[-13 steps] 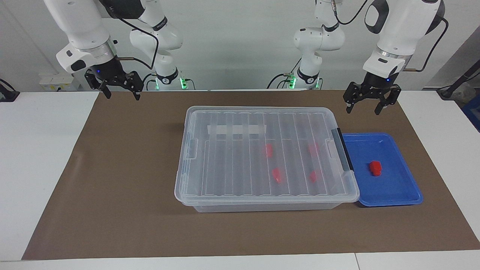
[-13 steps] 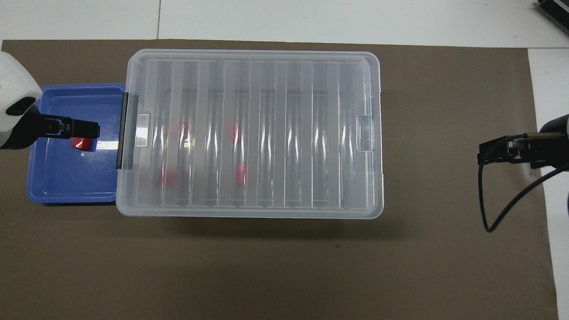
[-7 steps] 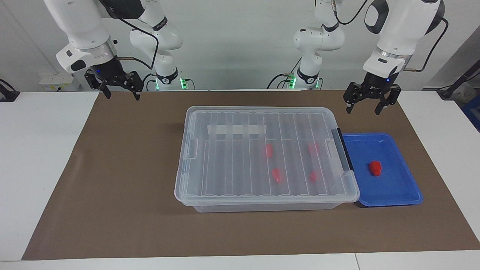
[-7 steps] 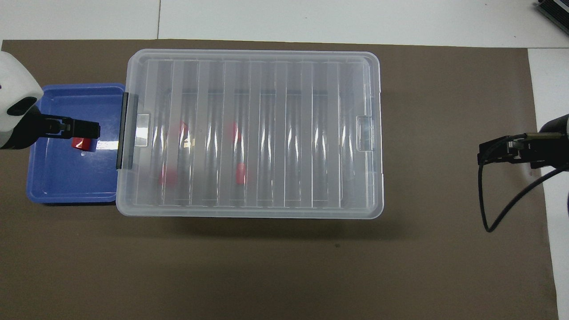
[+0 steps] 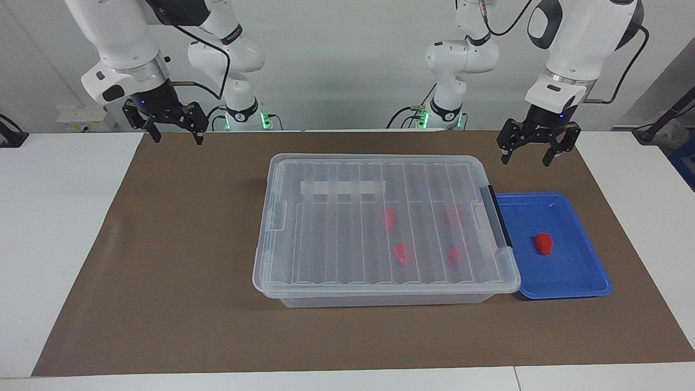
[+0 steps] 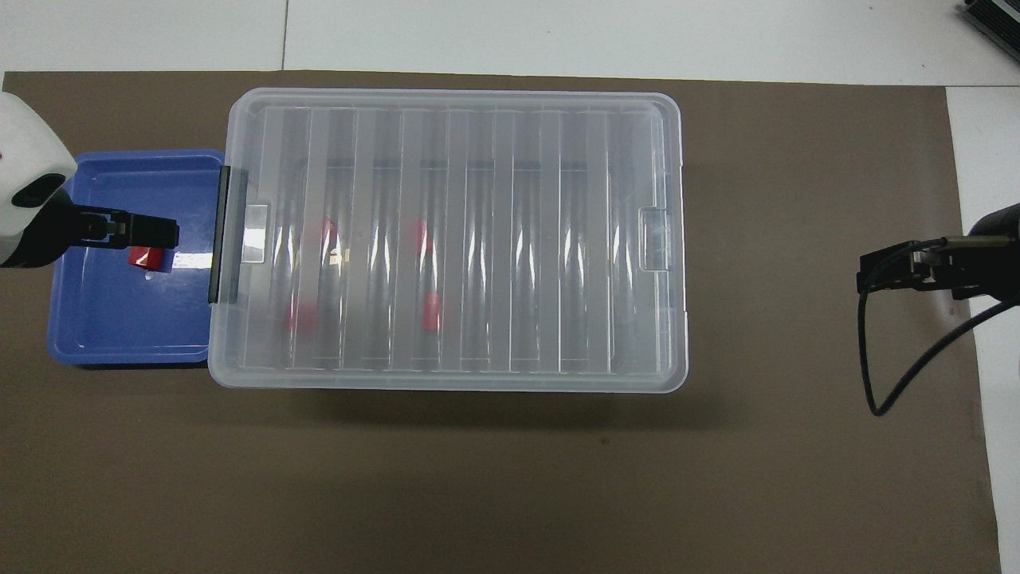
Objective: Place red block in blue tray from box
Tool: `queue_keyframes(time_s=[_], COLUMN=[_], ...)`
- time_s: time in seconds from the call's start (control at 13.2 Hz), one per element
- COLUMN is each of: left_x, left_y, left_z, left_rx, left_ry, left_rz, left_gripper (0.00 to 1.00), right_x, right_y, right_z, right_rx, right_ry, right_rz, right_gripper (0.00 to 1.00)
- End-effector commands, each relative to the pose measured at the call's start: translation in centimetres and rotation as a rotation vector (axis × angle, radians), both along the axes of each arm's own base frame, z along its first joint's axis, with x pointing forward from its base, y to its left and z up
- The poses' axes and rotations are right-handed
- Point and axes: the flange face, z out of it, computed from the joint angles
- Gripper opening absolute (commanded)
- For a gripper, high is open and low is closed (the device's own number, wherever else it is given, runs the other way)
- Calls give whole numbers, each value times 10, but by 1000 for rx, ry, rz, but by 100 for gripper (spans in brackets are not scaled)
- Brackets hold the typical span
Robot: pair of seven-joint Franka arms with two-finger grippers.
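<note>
The red block (image 5: 543,243) lay in the blue tray (image 5: 575,282) at the mat's left-arm end, under the empty, open left gripper (image 5: 533,153); the right gripper (image 5: 172,134) waited open.

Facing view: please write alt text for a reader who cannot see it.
A red block lies in a blue tray beside a lidded clear box holding four more red blocks. The left end effector and the right end effector hang open and empty above the brown mat.
</note>
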Motion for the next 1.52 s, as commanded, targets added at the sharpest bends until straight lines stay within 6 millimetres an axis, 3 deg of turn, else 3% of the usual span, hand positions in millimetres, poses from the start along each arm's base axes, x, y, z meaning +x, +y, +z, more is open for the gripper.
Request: queue_keyframes(time_s=[0.0,0.23,0.38,0.99,1.44], left_x=[-2,-2,1,-16,-21], left_y=[5,5,20,17,18], left_z=[5,5,16,43,45], left_rx=[2,2,-2,4,5], left_ry=[-14,-14,-30,21,15], left_rz=[5,5,38,32,29], left_gripper=[100,100,100,100,100], right_x=[0,0,-1,-5,1], right_y=[-1,-1,-2,0,0], right_z=[3,3,5,5,8], right_rx=[18,18,18,17,19], right_ry=[-10,-10,-12,2,-32], right_rz=[-10,-8,-10,-1,-8], right_gripper=[100,100,100,100,100])
